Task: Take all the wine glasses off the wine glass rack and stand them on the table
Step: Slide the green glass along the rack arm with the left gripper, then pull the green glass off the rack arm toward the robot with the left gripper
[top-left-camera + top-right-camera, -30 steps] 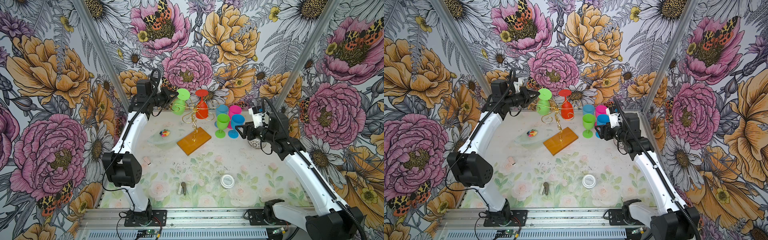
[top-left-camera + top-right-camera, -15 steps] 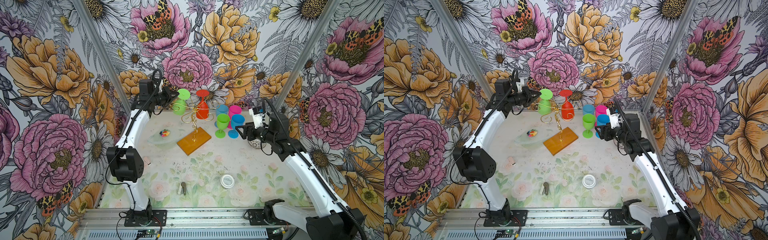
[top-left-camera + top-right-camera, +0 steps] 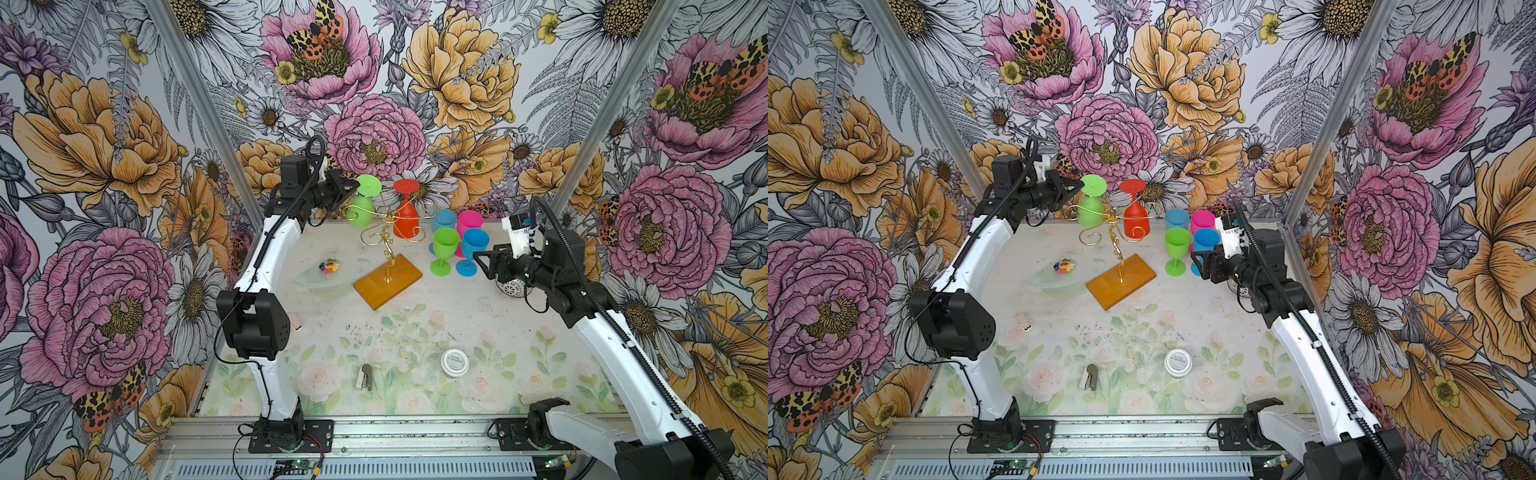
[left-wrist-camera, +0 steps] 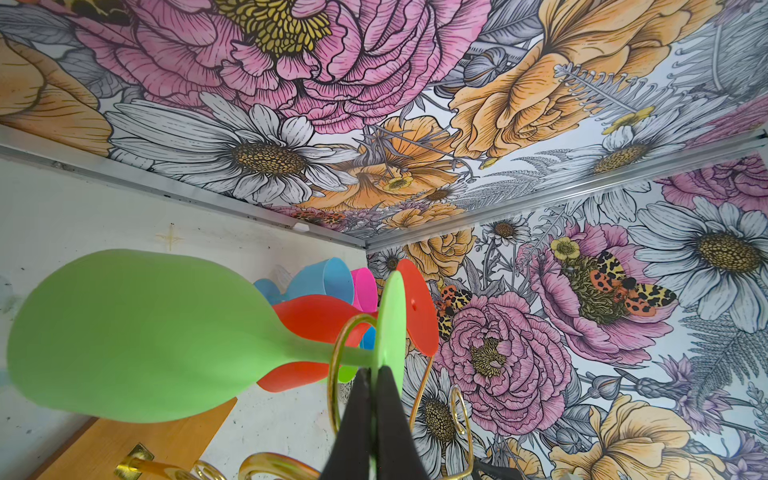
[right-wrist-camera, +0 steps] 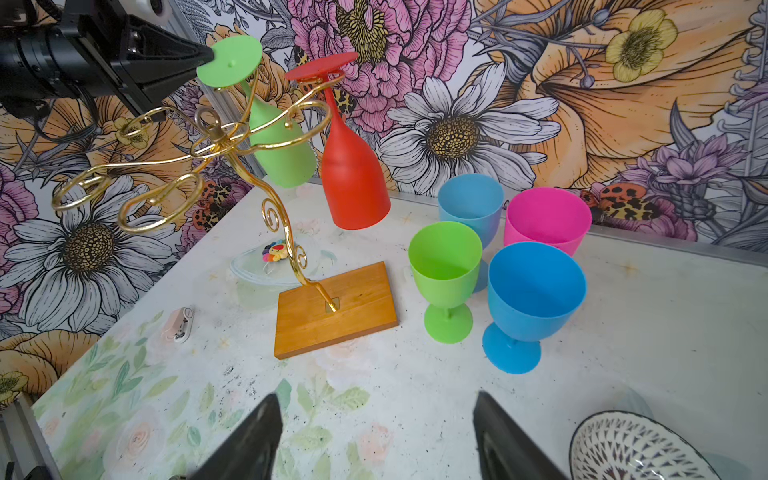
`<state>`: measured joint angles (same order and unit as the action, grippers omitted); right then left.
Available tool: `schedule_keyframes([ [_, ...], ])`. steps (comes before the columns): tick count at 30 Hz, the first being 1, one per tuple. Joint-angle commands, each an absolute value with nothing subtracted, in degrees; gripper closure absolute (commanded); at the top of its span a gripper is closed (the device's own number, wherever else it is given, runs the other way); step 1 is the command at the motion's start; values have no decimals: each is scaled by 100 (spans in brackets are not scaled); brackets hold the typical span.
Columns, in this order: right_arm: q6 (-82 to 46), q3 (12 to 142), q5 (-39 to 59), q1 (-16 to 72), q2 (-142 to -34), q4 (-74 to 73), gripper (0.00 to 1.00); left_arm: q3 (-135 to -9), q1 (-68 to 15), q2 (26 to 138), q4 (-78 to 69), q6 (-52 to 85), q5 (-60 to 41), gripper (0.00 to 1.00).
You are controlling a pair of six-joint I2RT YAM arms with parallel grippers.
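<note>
Pinching foot edge of green wine glass (image 4: 137,332), left gripper (image 4: 372,372) hasn't freed it: only elbow rose, stem still hooked in wine glass rack (image 3: 374,286) just ahead.

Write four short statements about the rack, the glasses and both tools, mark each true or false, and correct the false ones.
1. The left tool is shut on the foot of the hanging green wine glass. True.
2. The right tool holds the red wine glass. False: it is open and empty; that glass hangs on the wine glass rack.
3. Two glasses hang upside down on the rack. True.
4. Three glasses stand on the table. False: four stand on the table: the standing green glass, pink glass, darker blue glass and lighter blue glass.
</note>
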<state>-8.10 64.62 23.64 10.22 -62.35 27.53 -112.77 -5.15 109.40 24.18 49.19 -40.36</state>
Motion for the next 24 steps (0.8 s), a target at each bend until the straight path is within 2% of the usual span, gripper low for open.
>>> schedule_keyframes([
  [1,-905,6407,2286,1063,-6082,2631,27,-11538,-562,11001,2438,4957,-4072,100],
  [24,-910,6409,2307,1061,-6029,2629,27,-11881,-632,11212,2445,5134,-4148,100],
])
